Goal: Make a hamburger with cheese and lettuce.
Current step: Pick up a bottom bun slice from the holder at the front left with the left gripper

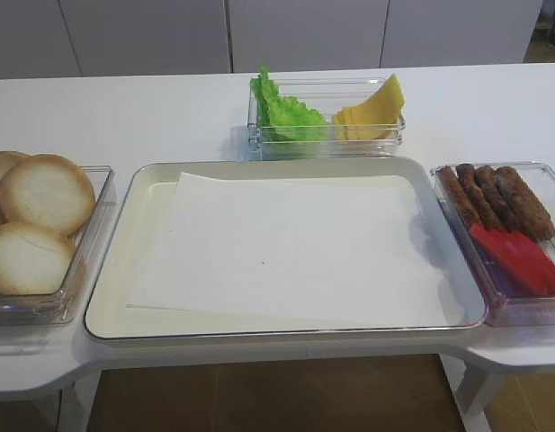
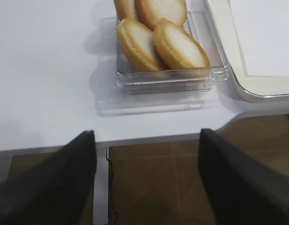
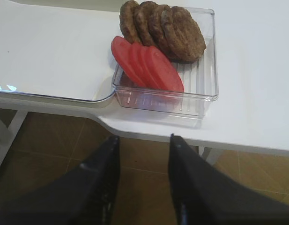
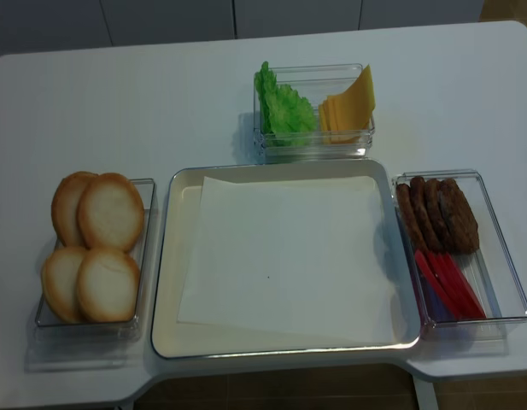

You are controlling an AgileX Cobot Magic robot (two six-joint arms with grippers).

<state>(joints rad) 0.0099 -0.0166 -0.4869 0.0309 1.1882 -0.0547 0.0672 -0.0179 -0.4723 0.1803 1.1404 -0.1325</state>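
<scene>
Several round bun halves for the hamburger lie in a clear box at the left, also seen in the left wrist view. Frilly green lettuce and a stack of yellow cheese share a clear box at the back centre. My left gripper hangs open just past the table's front edge, short of the bun box, with only floor between its fingers. My right gripper is also open and empty, just past the table edge in front of the right-hand box. Neither gripper shows in the overhead views.
A cream tray lined with a white paper sheet fills the middle of the table. A clear box at the right holds brown patties and red tomato slices.
</scene>
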